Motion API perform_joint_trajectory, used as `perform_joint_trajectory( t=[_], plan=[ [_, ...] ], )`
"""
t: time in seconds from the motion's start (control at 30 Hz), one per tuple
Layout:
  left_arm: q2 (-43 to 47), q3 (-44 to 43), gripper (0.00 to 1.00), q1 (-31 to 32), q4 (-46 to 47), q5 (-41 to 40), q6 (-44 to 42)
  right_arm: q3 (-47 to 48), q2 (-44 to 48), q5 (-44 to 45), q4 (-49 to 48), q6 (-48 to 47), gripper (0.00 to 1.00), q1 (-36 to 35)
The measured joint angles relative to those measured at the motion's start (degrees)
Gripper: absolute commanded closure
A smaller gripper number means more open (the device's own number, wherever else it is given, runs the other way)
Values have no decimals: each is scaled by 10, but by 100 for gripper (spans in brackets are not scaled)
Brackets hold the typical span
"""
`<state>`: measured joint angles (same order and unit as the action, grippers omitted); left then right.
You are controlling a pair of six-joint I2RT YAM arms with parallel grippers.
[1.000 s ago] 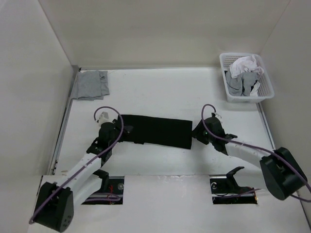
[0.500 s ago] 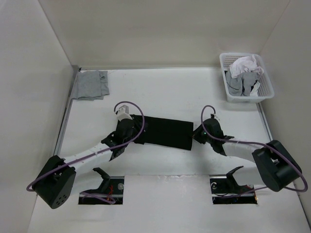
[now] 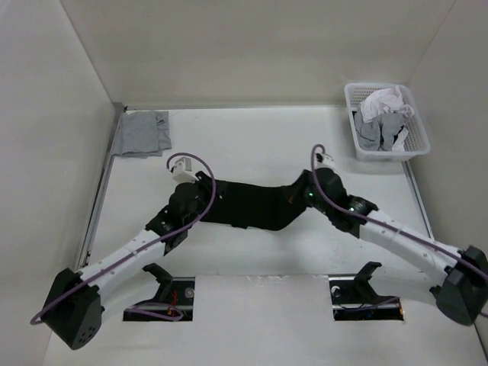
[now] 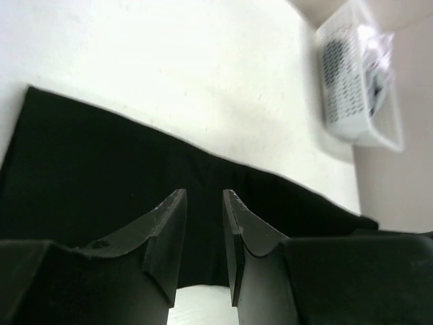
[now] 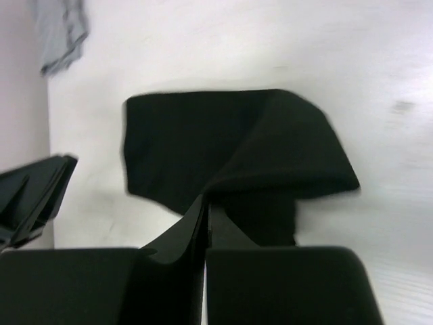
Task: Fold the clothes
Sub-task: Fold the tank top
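Note:
The black clothes [image 3: 252, 204] lie as a long band across the middle of the table, bunched at the right end. My right gripper [image 3: 299, 194] is shut on that right edge; in the right wrist view the fabric [image 5: 183, 135] rises in a fold into the closed gripper [image 5: 206, 203]. My left gripper [image 3: 204, 187] hovers over the left part of the clothes. In the left wrist view the gripper [image 4: 204, 196] stands open, a narrow gap between its fingers with nothing in it, and the black fabric [image 4: 101, 169] spreads below.
A white basket [image 3: 393, 155] with white and grey clothes stands at the back right, also visible as the basket [image 4: 345, 74] in the left wrist view. A light grey garment [image 3: 142, 133] lies at the back left by the wall. White walls enclose three sides.
My right gripper closed on the cloth's right edge and pulled it leftward and away from me, bunching the fabric. My left arm swung forward and right, over the cloth's left part.

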<state>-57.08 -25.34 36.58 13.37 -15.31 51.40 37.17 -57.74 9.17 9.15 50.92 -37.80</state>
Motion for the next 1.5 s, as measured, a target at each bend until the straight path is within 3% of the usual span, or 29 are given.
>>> perform_joint_trajectory(
  t=[0.13, 0.2, 0.3, 0.43, 0.5, 0.6, 0.67, 0.8, 0.83, 0.9, 0.97, 1.03, 1.1, 1.5],
  plan=[
    [82, -10, 74, -37, -41, 7, -1, 152, -142, 22, 25, -9, 98, -97],
    [129, -13, 74, -59, -63, 10, -2, 232, -227, 27, 26, -12, 87, -130],
    [191, -14, 73, -101, -95, 13, -5, 344, -357, 28, 25, -10, 82, -165],
    [240, -15, 73, -172, -137, 26, -7, 473, -508, 9, 26, 2, 52, -202],
    [249, -15, 73, -204, -149, 35, -6, 497, -541, -1, 23, 5, 42, -221],
    [248, -15, 72, -242, -162, 51, -4, 494, -535, -11, 19, 7, 42, -243],
    [239, -15, 72, -253, -163, 61, -2, 469, -504, -12, 1, 3, 48, -252],
    [188, -15, 70, -230, -149, 74, 1, 349, -383, 0, -33, -6, 91, -241],
    [170, -15, 70, -214, -142, 75, 1, 321, -354, 3, -38, -8, 95, -231],
    [130, -15, 69, -181, -134, 74, 1, 283, -320, 7, -45, -14, 94, -204],
    [103, -11, 69, -153, -128, 68, 0, 273, -322, 4, -48, -32, 86, -176],
    [91, 1, 68, -133, -127, 59, 0, 277, -346, -5, -45, -57, 70, -152],
    [91, 19, 65, -125, -128, 48, 0, 299, -383, -15, -31, -88, 63, -137],
    [124, 122, 60, -83, -156, 31, 42, 559, -584, -103, 42, -209, 53, -114]
  ],
)
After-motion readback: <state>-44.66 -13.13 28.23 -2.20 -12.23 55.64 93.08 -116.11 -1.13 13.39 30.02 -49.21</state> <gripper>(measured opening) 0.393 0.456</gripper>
